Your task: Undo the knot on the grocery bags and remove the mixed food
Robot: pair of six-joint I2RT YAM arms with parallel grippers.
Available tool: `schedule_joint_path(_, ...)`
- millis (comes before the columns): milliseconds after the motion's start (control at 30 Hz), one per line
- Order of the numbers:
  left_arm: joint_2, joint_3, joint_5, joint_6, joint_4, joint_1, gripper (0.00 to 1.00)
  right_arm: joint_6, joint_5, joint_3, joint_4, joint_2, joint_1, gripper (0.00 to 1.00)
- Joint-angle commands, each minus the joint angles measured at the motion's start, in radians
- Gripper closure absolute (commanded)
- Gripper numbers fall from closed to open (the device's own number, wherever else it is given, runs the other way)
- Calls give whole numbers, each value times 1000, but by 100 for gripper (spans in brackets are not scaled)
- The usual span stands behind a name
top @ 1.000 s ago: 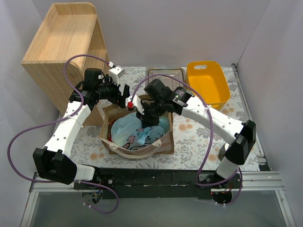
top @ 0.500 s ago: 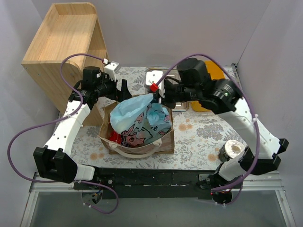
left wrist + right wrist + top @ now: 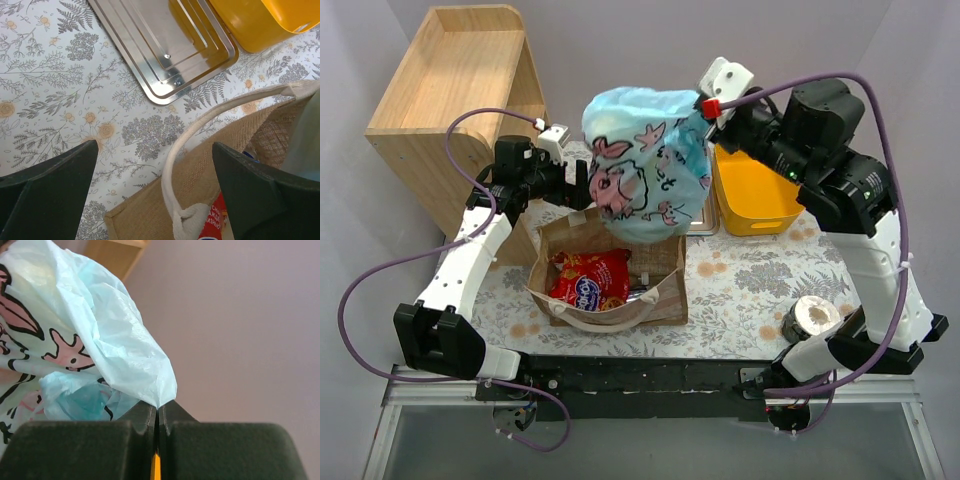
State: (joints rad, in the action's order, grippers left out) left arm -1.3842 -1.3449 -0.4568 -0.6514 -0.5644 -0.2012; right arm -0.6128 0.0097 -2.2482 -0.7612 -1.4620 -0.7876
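Light-blue plastic bag (image 3: 645, 165) hangs in the air over the brown carrier (image 3: 665, 300) in the overhead view, its long axis running from a pinched corner at upper right down to the left; the right gripper (image 3: 706, 108), on a high, bent arm, nips that corner; the left gripper (image 3: 582, 188) sits low by the carrier's far rim, partly hidden by the bag; a red crisp packet (image 3: 588, 282) lies in the carrier. From the left wrist we see fingers (image 3: 50, 190) spread wide above the whitish handle (image 3: 200, 117) and a steel tray (image 3: 150, 45). From the right wrist, the jaws are pressed together on the film; we cannot make out the knot.
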Motion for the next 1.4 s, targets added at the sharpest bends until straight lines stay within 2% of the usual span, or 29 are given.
schedule_joint_path(0, 2, -40, -39, -10, 5, 8, 2, -80, 136, -13, 270, 81, 56, 99)
schedule_joint_path(233, -9, -48, -77, -20, 0, 6, 2, -137, 234, -2, 329, 117, 108, 99)
schedule_joint_path(367, -13, -60, -111, -30, 1, 8, 2, -137, 274, 96, 313, 172, 128, 99)
schedule_joint_path(500, -7, -71, -129, -33, 8, 5, 2, -91, 268, 274, 260, 264, 172, 99)
schedule_joint_path(733, 5, -60, -138, -16, 20, 5, 2, 25, 193, 724, 112, 497, 200, 99)
schedule_joint_path(900, 19, -48, -149, -19, 20, 5, 2, 86, 150, 927, 66, 588, 202, 99)
schedule_joint_path(1167, 45, -17, -140, 16, 6, 5, 2, 186, 76, 1059, 77, 560, 202, 99)
schedule_joint_path(1367, 31, -39, -132, -11, 34, 5, 2, 277, 118, 1020, 213, 392, 202, 99)
